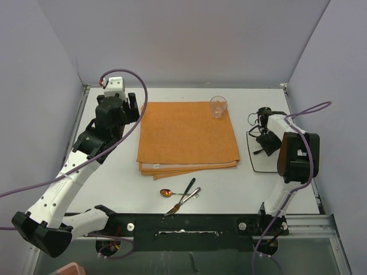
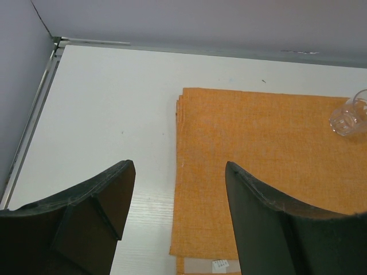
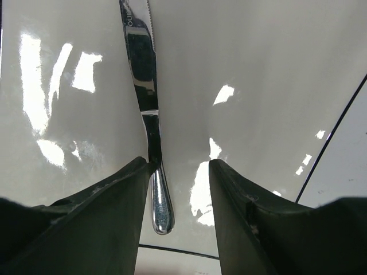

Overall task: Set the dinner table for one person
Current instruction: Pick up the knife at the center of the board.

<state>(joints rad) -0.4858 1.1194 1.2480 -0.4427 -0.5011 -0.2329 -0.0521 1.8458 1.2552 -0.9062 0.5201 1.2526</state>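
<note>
Nearest you, a fork (image 1: 181, 203) and spoon (image 1: 167, 193) are lying on the dinner table (image 1: 229, 183). Your right gripper (image 3: 180, 166) is hanging released astride a knife (image 3: 142, 74) on the white plate (image 3: 258, 86); your left gripper (image 2: 179, 166) is hovering released beside the orange cloth (image 1: 186, 134), a glass (image 1: 218, 106) standing on its far corner.

knife (image 3: 143, 74) blade runs off top edge; glass (image 2: 348, 113) cut at right edge.

Lab: grey partition walls (image 1: 172, 40)
</note>
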